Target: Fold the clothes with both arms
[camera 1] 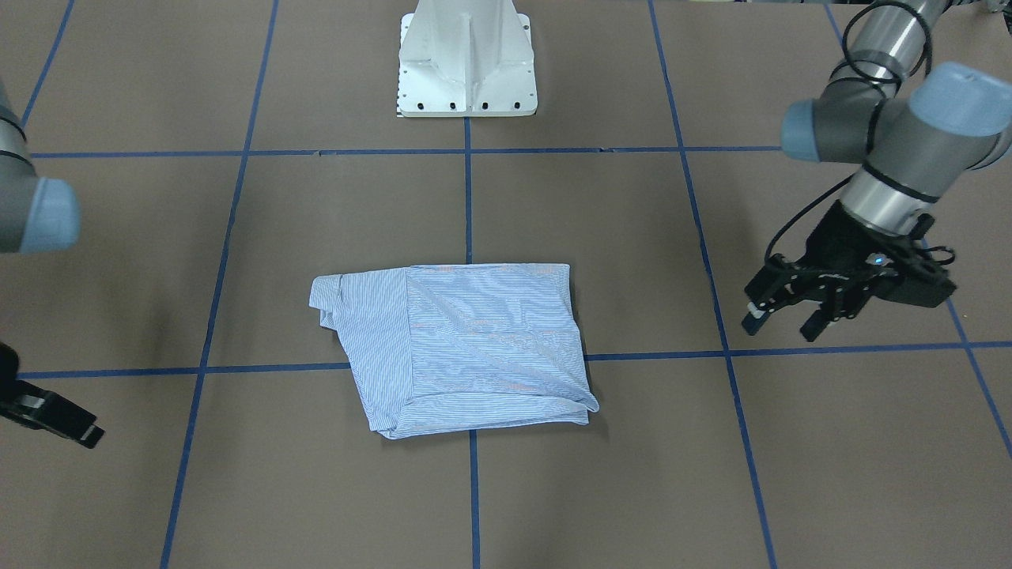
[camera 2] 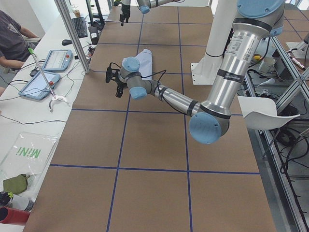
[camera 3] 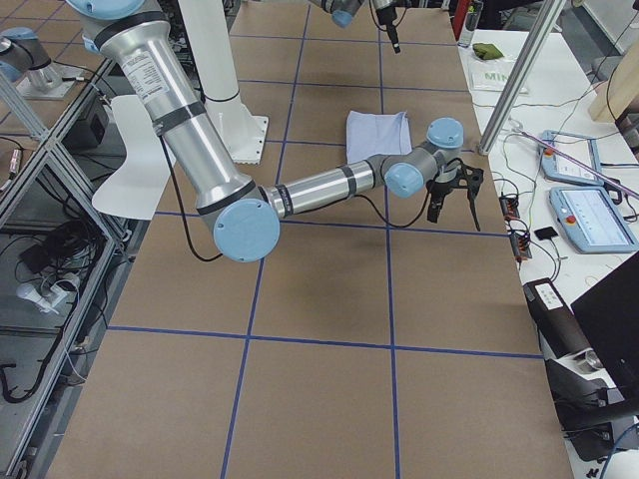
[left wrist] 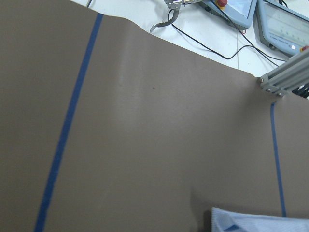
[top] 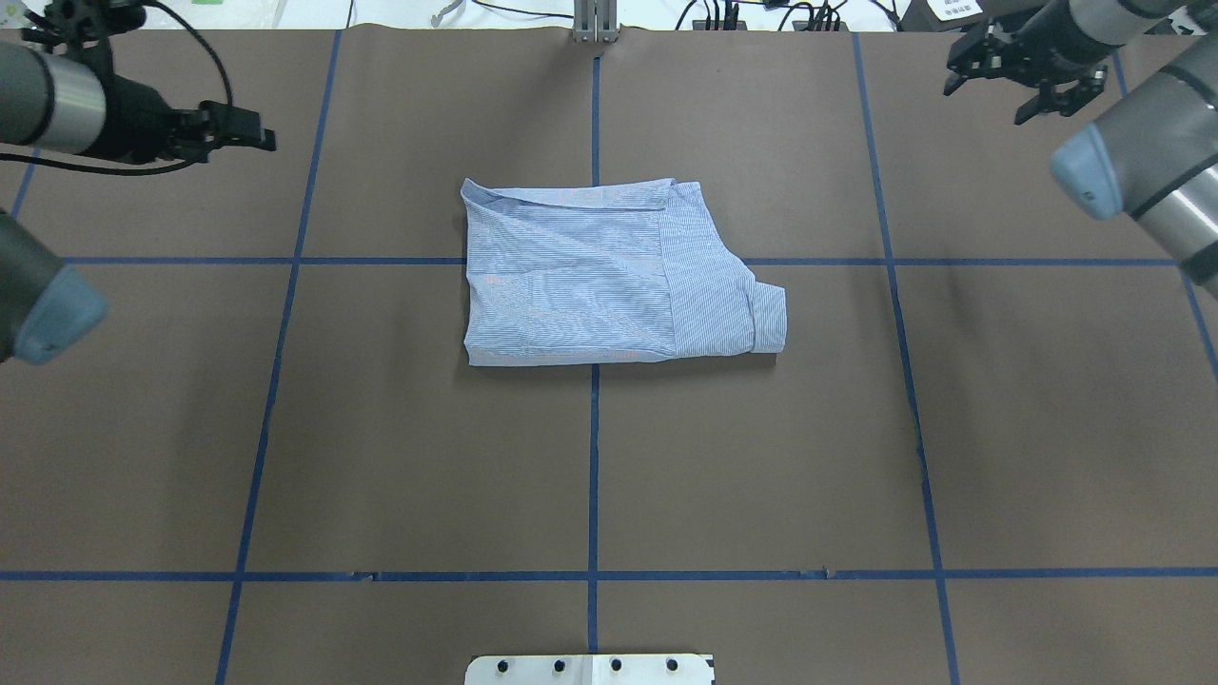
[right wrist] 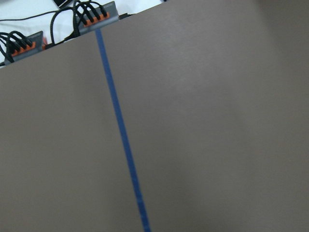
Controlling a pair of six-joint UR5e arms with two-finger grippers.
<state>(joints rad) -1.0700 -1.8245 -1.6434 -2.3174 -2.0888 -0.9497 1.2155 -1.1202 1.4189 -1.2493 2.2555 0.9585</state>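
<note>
Looking across the brown table (top: 400, 447), ruled into squares by blue tape lines (top: 593, 457), we see the white pedestal base (camera 1: 466, 71) at the robot's edge. The left arm (camera 1: 893, 118) and the right arm (top: 1142, 181) both reach toward the far side, each well out to its own side. The shirt (top: 609, 276) lies flat near the table's middle, folded into a rough rectangle over the crossing of two tape lines, with a narrower folded part sticking out toward the robot's right. We find the left gripper (camera 1: 783, 325) hanging above the table, well apart from the shirt, its jaws spread and holding nothing. The right gripper (top: 990, 95) hovers near the far right corner, its jaws likewise parted and empty. The left wrist camera catches only a corner of the shirt.
</note>
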